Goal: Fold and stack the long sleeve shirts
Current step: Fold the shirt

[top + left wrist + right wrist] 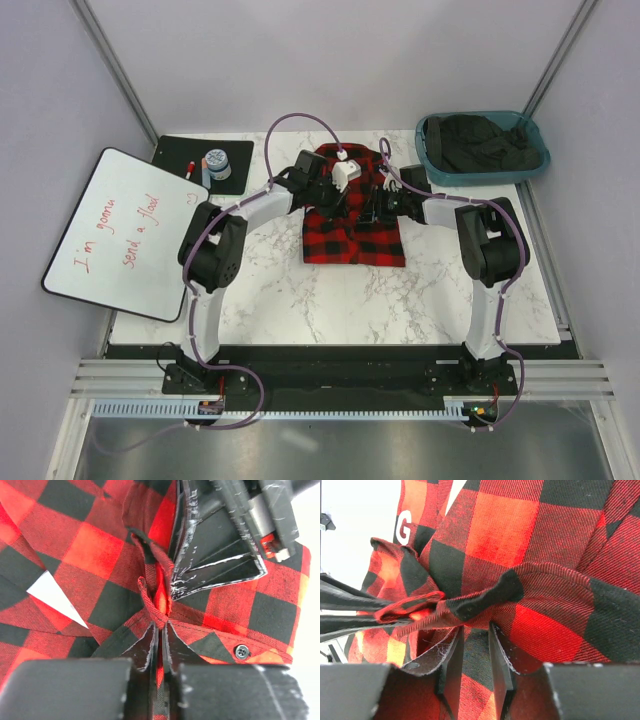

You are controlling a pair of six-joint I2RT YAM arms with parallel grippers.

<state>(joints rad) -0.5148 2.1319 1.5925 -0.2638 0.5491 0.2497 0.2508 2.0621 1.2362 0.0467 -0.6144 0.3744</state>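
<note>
Obs.: The red-and-black buffalo-check flannel shirt (352, 238) lies partly folded at the back-centre of the white marble surface (300, 300), between the two arms. A white patch shows among its folds. A teal plastic basket (480, 180) of dark garments stands well apart at back right.

Left tool (160, 630): jaws nearly together, pinched on a thin raised ridge of flannel.
Right tool (476, 632): jaws narrowly parted with cloth bunched at the tips. Whether it actually grips cannot be told.
The two tools sit just beside each other over the same ridge, tips almost touching.

Risks from here (judgement):
1. The left pinch holds only a slim fold. On a lift the cloth could slide out and the flap drop back, undoing the fold.
2. How many layers the pinch caught is not visible. If it caught more than one, a pull would drag the whole shirt across the smooth surface instead of turning one flap.
3. The tools are crowded. Moving them in different directions would stretch the ridge and strip it from the weaker hold, or knock the fingers together.
4. If the right tool has no hold, the lift is one-sided and the fold comes out skewed, making a poor base for stacking.
5. A small dark button (242, 651) lies near the left tool and could snag it.
</note>
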